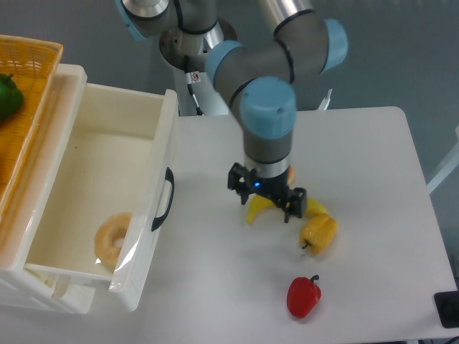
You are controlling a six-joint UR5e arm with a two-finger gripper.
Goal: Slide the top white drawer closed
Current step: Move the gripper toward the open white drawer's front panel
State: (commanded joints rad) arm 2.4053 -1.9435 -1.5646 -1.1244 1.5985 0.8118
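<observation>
Over the banana (pixel 267 206), my gripper (pixel 263 198) hangs spread and empty, well apart from the top white drawer (pixel 147 208), not yet pushed shut.

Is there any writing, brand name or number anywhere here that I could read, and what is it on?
No text can be read.
A small red and white sticker on the robot's base: too small and blurred to read.
The top white drawer, the gripper and the table show no lettering.

White table (pixel 373 172) with rounded corners, plain grey-blue floor (pixel 401 50) behind, even diffuse light
</observation>
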